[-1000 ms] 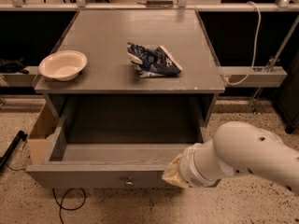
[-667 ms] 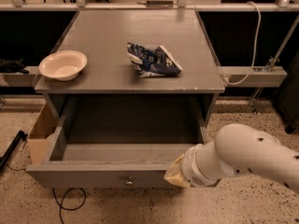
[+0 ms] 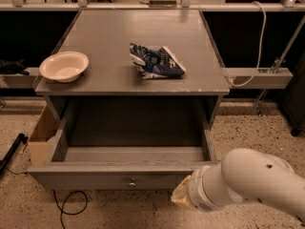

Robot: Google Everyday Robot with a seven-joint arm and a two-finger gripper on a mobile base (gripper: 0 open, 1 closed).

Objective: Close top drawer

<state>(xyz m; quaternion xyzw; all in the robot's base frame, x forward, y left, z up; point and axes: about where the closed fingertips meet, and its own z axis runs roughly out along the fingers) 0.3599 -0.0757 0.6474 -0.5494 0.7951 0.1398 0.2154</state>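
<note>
The top drawer [image 3: 95, 178] of the grey cabinet stands pulled far out toward me, and its deep grey box is empty. Its flat front panel has a small round metal knob [image 3: 132, 182] at the centre. My gripper [image 3: 182, 196] is at the end of the white arm [image 3: 252, 185] at the lower right. It is just in front of the right part of the drawer's front panel, right of the knob. Only its tan end shows past the white wrist.
On the cabinet top [image 3: 109, 51] sit a white bowl [image 3: 64, 66] at the left and a crumpled blue chip bag [image 3: 155, 61] near the middle. A cardboard box [image 3: 40, 135] stands left of the drawer. A black cable [image 3: 69, 209] lies on the speckled floor.
The arm and gripper have shifted slightly down and to the right in front of the drawer's front panel. The drawer stands slightly less far out than before.
</note>
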